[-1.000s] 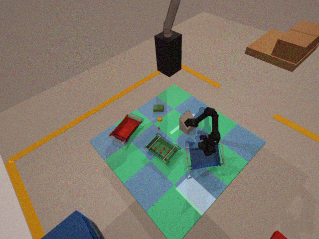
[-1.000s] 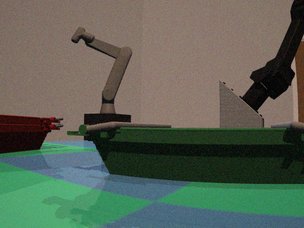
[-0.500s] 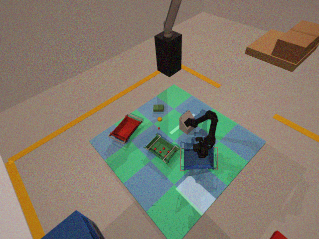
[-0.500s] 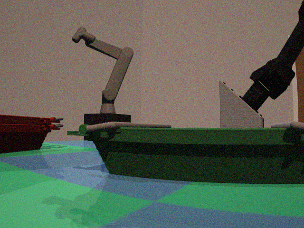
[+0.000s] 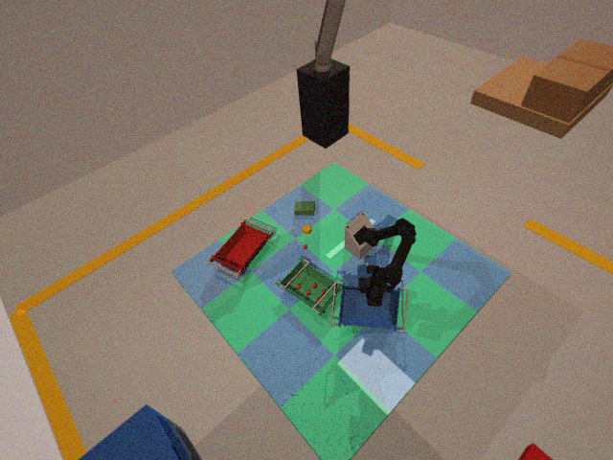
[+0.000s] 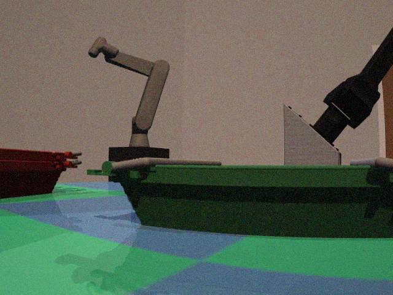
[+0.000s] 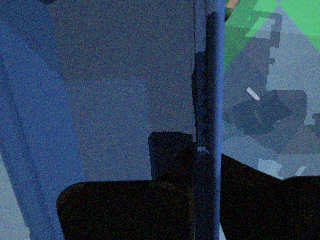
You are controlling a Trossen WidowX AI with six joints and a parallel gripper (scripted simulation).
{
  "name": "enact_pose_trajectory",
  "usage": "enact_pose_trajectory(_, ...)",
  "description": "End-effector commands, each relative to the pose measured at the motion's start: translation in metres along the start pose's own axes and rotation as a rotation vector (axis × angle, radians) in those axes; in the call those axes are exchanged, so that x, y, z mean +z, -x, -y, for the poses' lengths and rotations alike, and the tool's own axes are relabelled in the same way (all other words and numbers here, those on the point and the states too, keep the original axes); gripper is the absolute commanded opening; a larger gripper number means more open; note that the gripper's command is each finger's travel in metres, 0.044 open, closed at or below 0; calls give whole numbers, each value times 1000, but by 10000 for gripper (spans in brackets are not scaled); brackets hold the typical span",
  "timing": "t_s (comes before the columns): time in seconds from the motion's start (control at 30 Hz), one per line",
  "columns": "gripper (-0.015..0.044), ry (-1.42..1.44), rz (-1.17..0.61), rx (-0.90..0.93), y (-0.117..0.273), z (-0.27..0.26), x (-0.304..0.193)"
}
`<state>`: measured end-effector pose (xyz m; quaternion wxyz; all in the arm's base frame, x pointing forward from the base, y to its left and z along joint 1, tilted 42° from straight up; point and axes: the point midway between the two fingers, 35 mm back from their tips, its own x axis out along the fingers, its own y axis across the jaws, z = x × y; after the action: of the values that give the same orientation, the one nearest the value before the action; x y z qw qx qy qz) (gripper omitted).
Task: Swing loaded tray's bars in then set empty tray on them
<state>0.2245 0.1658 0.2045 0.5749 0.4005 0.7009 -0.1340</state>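
Observation:
The green tray [image 5: 303,277] [image 6: 253,193] stands on the checkered mat with several small red blocks [image 5: 314,286] inside. Its two wire bars lie in across its top, one bar [image 5: 294,273] near the left end and the other bar [image 5: 326,297] near the right end. My gripper [image 5: 374,300] [image 7: 195,154] is shut on the wall of the blue tray [image 5: 371,316] [image 7: 216,100], at the side nearest the arm. The blue tray looks empty and hangs right of the green tray; its left end is close to the green tray's right end in the top view. The blue tray is not visible in the exterior view.
Stacked red trays [image 5: 245,244] [image 6: 28,177] stand to the left. An olive block [image 5: 304,208], an orange ball [image 5: 306,229] and a small red piece [image 5: 305,246] lie behind the green tray. A grey wedge mount [image 5: 353,240] [image 6: 301,145] stands at the arm's base.

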Motion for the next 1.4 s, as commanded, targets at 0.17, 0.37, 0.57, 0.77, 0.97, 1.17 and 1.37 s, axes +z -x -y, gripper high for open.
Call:
enact_pose_trajectory(0.17,0,-75,-12,4,0,-2,35)
enact_pose_trajectory(0.37,0,-125,-27,-2,-2,-1,57)
enact_pose_trajectory(0.57,0,-175,-44,-4,-5,3,80)
enact_pose_trajectory(0.77,0,-225,-63,-2,-7,8,103)
enact_pose_trajectory(0.97,0,-276,-84,3,-9,16,125)
enact_pose_trajectory(1.17,0,-326,-106,13,-10,25,147)
enact_pose_trajectory(1.37,0,-377,-130,26,-12,36,169)
